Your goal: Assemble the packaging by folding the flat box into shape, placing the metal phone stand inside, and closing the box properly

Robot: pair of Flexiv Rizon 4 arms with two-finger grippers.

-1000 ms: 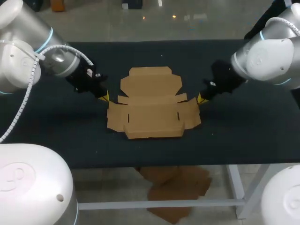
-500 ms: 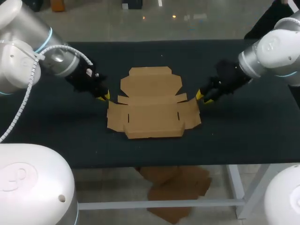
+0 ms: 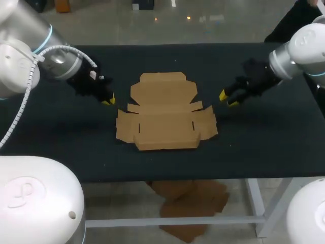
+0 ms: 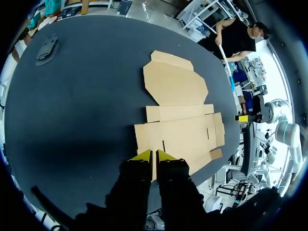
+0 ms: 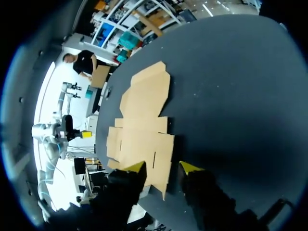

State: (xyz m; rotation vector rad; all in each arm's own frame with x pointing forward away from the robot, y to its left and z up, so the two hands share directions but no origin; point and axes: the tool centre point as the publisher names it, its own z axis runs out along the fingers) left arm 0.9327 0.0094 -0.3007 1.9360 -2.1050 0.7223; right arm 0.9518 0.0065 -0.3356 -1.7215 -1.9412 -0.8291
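dark object (image 4: 46, 48), both wrist views

Flat box (image 3: 165, 114) lies between left tool (image 3: 109, 100), right tool (image 3: 227, 99).

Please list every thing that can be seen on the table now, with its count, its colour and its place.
table: one, black top, under everything
flat box: one, brown cardboard, unfolded, lying at the table's middle
small object: one, dark grey, near the table's edge, far from the flat box; I cannot tell what it is
left gripper: one, black with yellow tips, beside the box's left side, fingers together, empty
right gripper: one, black with yellow tips, beside the box's right side, fingers apart, empty
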